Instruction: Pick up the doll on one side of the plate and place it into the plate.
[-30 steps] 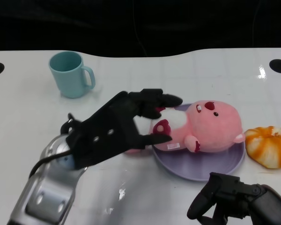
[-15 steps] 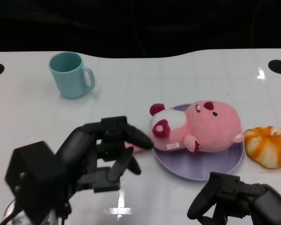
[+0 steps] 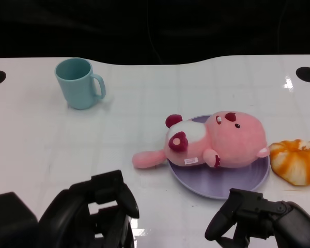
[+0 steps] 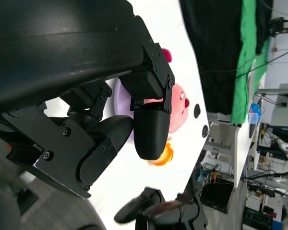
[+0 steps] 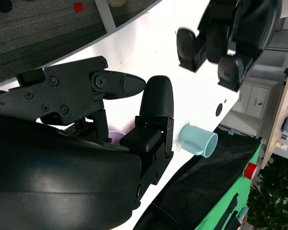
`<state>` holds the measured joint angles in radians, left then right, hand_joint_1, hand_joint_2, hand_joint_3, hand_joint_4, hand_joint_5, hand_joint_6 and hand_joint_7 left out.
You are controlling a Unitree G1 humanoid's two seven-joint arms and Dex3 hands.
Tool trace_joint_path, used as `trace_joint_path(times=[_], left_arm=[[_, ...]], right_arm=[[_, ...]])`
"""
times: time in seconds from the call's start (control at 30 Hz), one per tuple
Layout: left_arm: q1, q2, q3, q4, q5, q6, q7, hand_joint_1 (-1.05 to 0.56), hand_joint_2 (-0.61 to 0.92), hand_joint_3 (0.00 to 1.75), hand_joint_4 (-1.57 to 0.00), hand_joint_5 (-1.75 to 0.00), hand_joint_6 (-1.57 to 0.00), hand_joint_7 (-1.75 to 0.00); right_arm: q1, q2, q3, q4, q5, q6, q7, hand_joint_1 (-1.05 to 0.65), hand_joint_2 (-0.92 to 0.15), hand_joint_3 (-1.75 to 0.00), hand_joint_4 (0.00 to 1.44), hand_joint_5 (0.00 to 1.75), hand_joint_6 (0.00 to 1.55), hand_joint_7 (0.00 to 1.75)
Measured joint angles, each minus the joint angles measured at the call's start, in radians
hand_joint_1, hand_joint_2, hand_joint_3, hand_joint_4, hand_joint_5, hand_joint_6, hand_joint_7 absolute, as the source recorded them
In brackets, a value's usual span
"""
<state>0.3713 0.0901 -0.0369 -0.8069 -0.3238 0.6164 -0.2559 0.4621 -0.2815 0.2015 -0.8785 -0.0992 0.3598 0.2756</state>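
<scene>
Lab: green backdrop point(image 4: 246, 57), cabling

Our left hand point(image 3: 93, 217): matte black, blocky shell, rounded glossy fingers point(image 4: 151, 132) with smooth blunt tips. Small round screws dot flat linkage plates in left wrist view. Our right hand point(image 3: 261, 219): same black build, chunky segmented fingers point(image 5: 156, 103), screw heads along angular side plates, curved shell behind.
</scene>
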Motion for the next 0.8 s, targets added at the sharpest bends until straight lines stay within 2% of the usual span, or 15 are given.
trace_joint_path(times=[0.2,0.4,0.8], left_arm=[[0.034,0.014,0.041,-0.024,-0.063,0.02,0.011,-0.12,0.37,1.49,-0.92,-1.75,-0.81,-1.66],[0.014,0.043,0.069,0.062,-0.14,0.005,-0.039,-0.12,0.36,1.46,-0.94,-1.75,-0.8,-1.65],[-0.029,0.061,0.055,0.141,-0.165,0.008,-0.041,-0.13,0.34,1.47,-0.94,-1.75,-0.82,-1.63]], right_arm=[[0.0,0.0,-0.004,0.0,0.0,-0.001,0.0,-0.24,-0.92,-0.35,0.67,1.58,0.6,1.32],[0.004,-0.001,-0.011,0.0,0.004,-0.002,0.001,-0.23,-0.92,-0.35,0.66,1.58,0.59,1.31],[0.014,-0.004,-0.019,0.004,0.014,-0.026,0.005,-0.21,-0.92,-0.35,0.67,1.59,0.59,1.32]])
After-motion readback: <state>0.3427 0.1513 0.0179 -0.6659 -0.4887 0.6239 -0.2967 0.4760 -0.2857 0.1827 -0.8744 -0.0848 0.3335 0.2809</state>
